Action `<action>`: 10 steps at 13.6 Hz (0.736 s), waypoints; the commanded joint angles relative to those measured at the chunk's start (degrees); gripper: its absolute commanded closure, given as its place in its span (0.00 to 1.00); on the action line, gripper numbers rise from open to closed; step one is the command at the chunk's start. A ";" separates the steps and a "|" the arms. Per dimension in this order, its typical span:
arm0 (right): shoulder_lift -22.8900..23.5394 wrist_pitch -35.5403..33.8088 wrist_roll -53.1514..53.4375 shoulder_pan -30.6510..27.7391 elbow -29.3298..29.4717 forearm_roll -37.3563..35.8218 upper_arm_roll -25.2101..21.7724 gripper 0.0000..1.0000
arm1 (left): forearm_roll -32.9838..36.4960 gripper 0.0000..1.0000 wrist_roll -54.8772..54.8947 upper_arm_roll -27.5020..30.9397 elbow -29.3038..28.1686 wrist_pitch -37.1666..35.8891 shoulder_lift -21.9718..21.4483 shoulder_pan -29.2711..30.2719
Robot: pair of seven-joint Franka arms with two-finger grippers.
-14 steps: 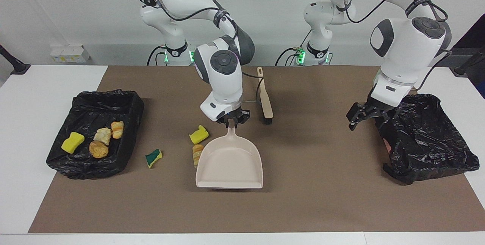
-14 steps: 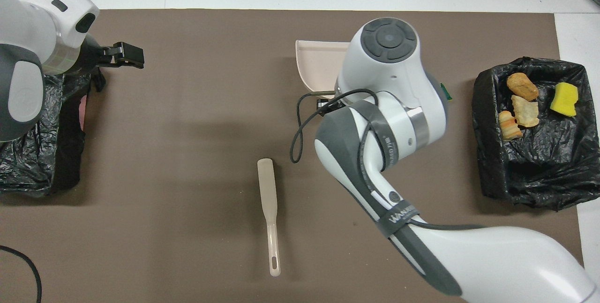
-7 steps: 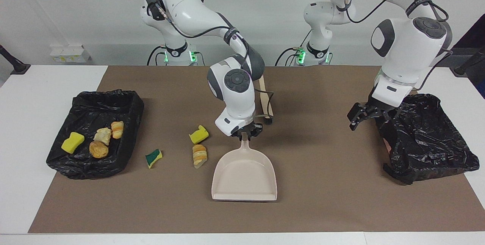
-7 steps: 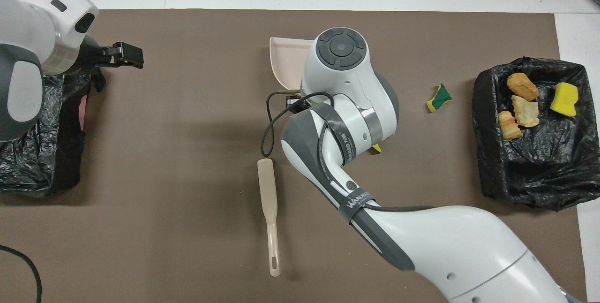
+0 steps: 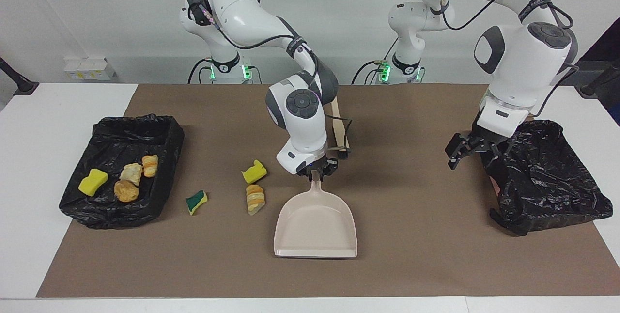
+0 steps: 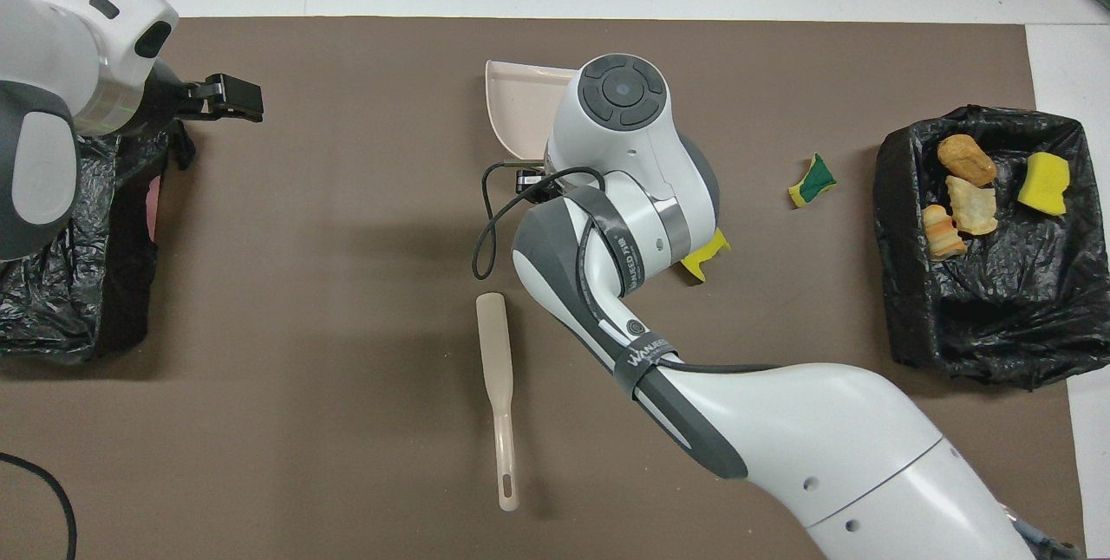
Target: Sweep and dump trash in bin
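we judge the task as about half done. four pieces of the trash (image 5: 121,179) lie already in the bin (image 5: 167,138) at the right arm's end of the table: a yellow sponge, two tan lumps and a striped orange one. three scraps are not yet swept and lie on the brown mat (image 5: 411,264) between that bin and the dustpan (image 5: 316,226): a green and yellow sponge piece (image 5: 196,202), a yellow piece (image 5: 254,172) and a striped lump (image 5: 255,198) just beside the pan.

the dustpan rests flat on the mat and it is empty. the right gripper (image 5: 317,170) is at the tip of the pan's handle; we cannot tell if its fingers grip the handle or have let go. the brush (image 6: 497,387) lies untouched, nearer to the robots. the left gripper (image 5: 460,150) waits with wide open jaws, holding nothing, at the edge of a second black bin (image 5: 557,196).
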 commanded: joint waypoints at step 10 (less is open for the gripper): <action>-24.30 -9.52 6.47 7.11 -20.17 1.26 0.25 0.00 | 1.13 0.00 -14.66 0.02 6.27 -0.62 6.18 -13.37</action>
